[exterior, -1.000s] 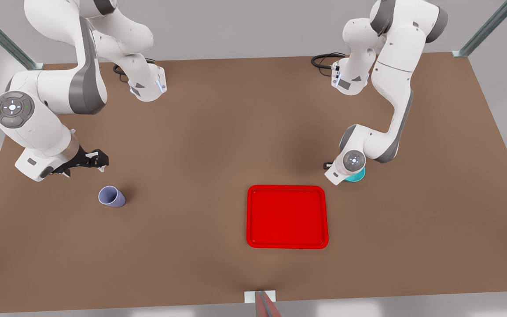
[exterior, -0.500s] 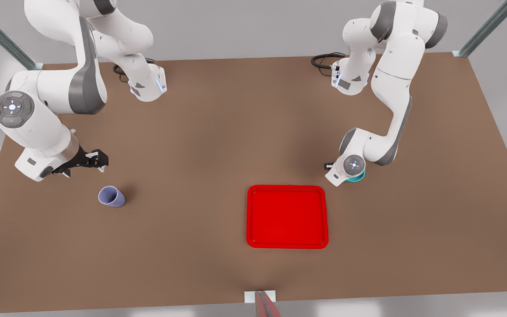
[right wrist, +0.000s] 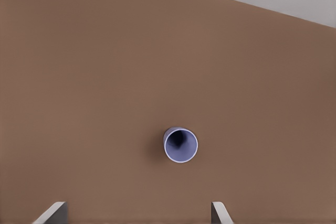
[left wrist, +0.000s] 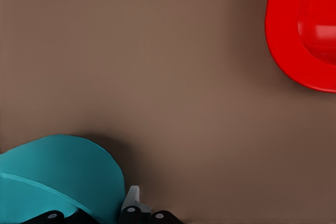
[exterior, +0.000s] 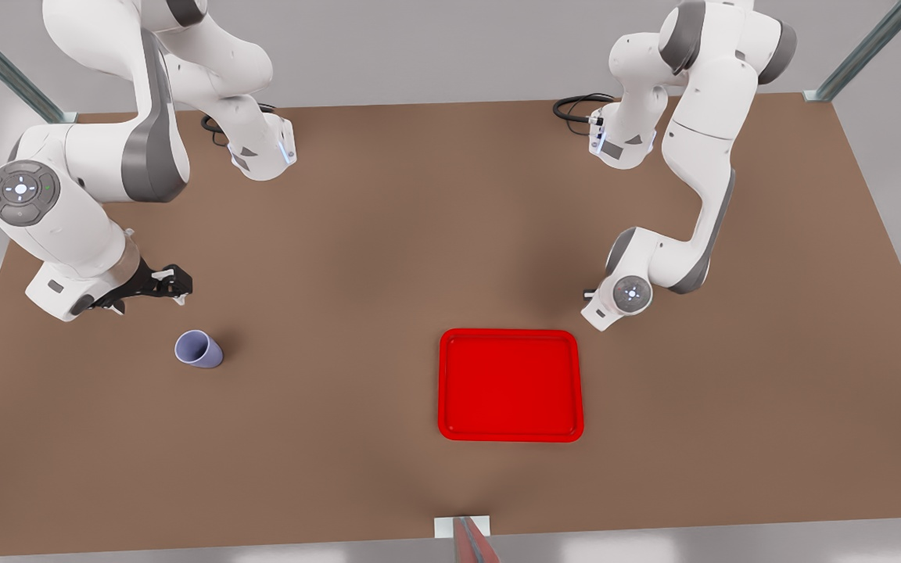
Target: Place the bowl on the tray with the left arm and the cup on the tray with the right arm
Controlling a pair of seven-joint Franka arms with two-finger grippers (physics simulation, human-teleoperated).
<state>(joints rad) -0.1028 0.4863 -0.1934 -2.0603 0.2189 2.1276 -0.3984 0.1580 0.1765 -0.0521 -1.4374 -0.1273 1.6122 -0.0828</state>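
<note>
Bowl (left wrist: 55,179): teal, close under the left wrist camera and against the left gripper (left wrist: 92,216); a pale fingertip (left wrist: 131,199) stands just beside its rim, dark finger parts at its near edge. In the front view it is hidden under that arm's wrist.
Left gripper: on the front view's right, low over the table (exterior: 357,234), near the tray's (exterior: 510,385) far right corner. Whether its jaws are open or clamped on the bowl I cannot tell.
Tray: red, flat on the table, apart from the bowl; one rounded corner shows in the left wrist view with bare table between it and the bowl.
Cup (exterior: 199,349): lavender, upright on the table on the front view's left, well apart from the tray.
Right gripper (exterior: 173,283): waits above and beside the cup, not touching it. Its two fingertips (right wrist: 52,212) stand wide apart, jaws open, the cup farther off between their lines.
Way: nothing lies between cup and jaws.
Surroundings: cables (exterior: 576,105) at the far edge.
</note>
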